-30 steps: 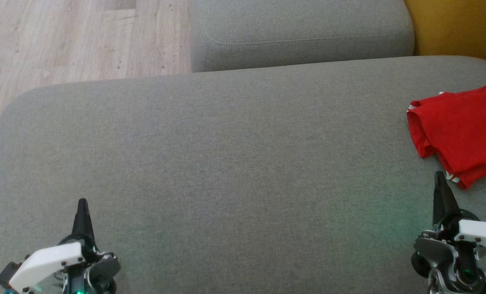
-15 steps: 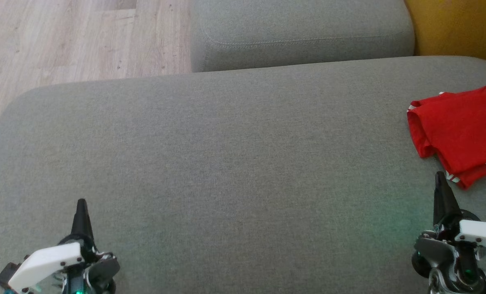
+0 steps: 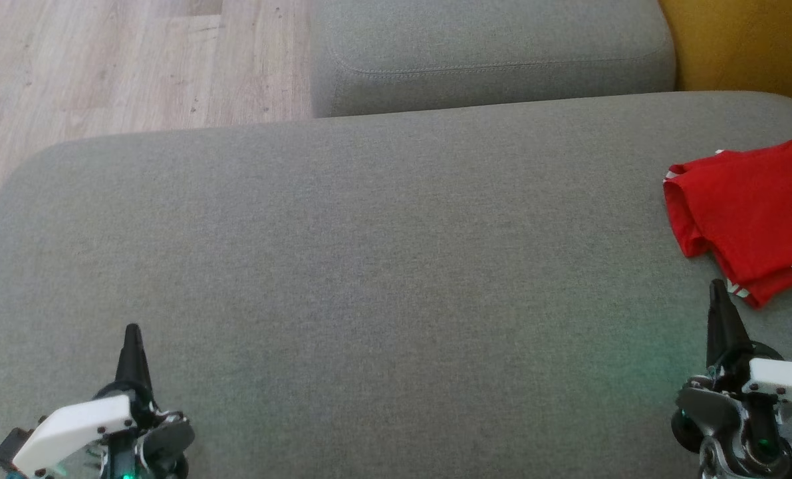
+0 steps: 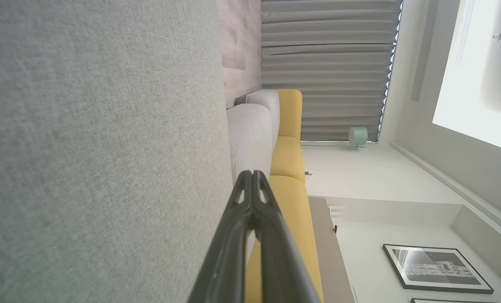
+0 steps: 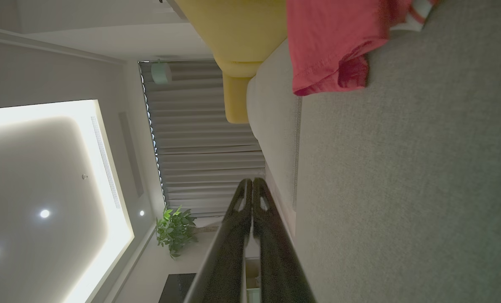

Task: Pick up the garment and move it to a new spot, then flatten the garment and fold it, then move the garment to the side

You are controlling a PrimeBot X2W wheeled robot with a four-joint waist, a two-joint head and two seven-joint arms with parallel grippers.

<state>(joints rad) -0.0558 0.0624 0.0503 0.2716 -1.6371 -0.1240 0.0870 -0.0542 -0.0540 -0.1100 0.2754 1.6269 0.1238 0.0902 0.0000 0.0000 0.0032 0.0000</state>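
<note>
Change: nothing is seen to have moved since the earlier head views; cloth, arms and camera are as they were.
Garment: the red garment, trimmed in white, is laid in loose layers at the right edge of the grey seat cushion and is cut off by the frame. In the right wrist view its hem is seen doubled over on the fabric.
Left gripper: the left gripper is held near the cushion's front-left corner, jaws pressed together, nothing between them.
Right gripper: the right gripper is held near the front-right corner, jaws together and empty, its tip just short of the garment's near hem and not touching it.
Stage: two readings are fitted. Either a bunched garment is lying at the edge to be lifted, or a folded one has been set aside. This cannot be settled.
Care: in either case, accidental brushing of the near hem by the right fingers is to be avoided, since loose layers would probably be dragged open.
</note>
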